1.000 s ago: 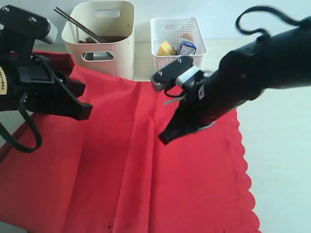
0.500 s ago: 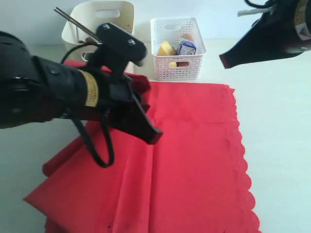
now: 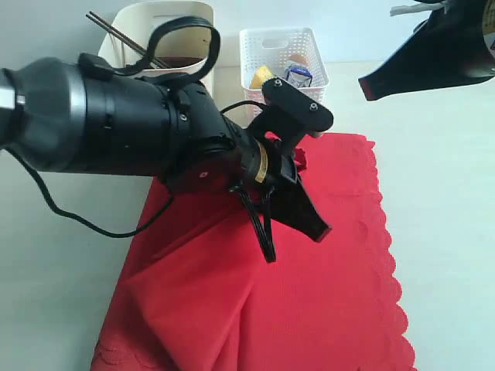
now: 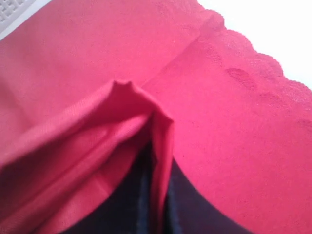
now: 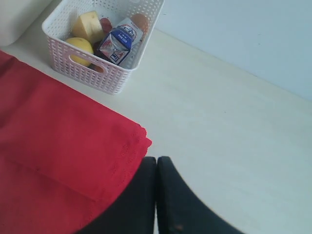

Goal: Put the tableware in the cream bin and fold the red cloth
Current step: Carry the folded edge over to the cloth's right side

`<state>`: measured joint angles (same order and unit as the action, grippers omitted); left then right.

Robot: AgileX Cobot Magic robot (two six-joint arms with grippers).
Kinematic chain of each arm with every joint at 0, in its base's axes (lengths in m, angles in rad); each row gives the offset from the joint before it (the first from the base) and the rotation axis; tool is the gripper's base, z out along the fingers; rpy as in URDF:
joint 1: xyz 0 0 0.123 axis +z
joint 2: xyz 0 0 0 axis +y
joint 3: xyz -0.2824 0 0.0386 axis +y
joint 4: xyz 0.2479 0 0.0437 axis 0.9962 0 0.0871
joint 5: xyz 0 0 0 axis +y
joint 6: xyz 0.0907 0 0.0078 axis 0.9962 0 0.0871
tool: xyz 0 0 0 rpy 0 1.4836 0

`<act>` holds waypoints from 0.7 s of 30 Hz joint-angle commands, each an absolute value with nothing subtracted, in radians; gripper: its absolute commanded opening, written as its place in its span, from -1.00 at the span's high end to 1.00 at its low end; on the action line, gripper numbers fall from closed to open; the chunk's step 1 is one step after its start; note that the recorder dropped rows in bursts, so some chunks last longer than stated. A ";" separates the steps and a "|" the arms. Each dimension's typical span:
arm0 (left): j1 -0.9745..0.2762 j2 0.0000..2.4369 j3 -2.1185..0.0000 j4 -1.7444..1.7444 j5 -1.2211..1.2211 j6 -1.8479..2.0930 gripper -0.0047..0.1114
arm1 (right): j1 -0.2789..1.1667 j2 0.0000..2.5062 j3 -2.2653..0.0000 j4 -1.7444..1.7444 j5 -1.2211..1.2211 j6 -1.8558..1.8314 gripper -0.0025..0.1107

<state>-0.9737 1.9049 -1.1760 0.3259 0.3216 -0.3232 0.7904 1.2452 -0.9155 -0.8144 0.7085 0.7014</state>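
kid: cloth (image 3: 325, 309) is closest to us. it is red and lies on the table (image 3: 448, 232). its wavy edge runs down the right side.

friend: is it flat?

kid: not all of it. the left part is lifted and pulled over toward the middle, so a big fold lies on top of the rest.

friend: who holds it up?

kid: the left pincer (image 4: 157, 170). it is pinching a ridge of the cloth between its two dark fingers. the fat black left arm (image 3: 116, 124) reaches across the middle to do that.

friend: and the other one?

kid: the right pincer (image 5: 156, 168) is farther back, up in the air on the right. its fingers are pressed together with nothing between them. below it is bare table, just beside the far right corner of the cloth.

friend: what is behind the cloth?

kid: a white basket (image 5: 112, 80), just past the far edge. it holds cheese (image 5: 87, 27), a lemon (image 5: 80, 46), a milk packet (image 5: 117, 44) and an egg (image 5: 140, 20).

friend: and the tub?

kid: the cream bin (image 3: 155, 9) stands at the back, left of the basket, partly hidden by the arm. dark chopsticks (image 3: 116, 32) stick out of it, leaning left.
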 commanded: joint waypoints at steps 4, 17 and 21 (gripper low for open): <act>-0.978 1.945 -1.203 0.304 0.311 -0.319 0.04 | 0.791 1.238 -0.915 -0.828 0.704 0.708 0.96; -0.978 1.902 -1.203 0.290 0.302 -0.266 -0.89 | 0.791 1.322 -0.915 -0.851 0.701 0.708 0.96; -0.978 1.888 -1.203 0.275 0.301 -0.266 -0.89 | 0.791 1.331 -0.915 -0.867 0.684 0.708 0.96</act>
<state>-0.9752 1.9042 -1.1953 0.2868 0.3125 -0.2708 0.7904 1.3263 -0.9155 -0.8422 0.7043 0.7032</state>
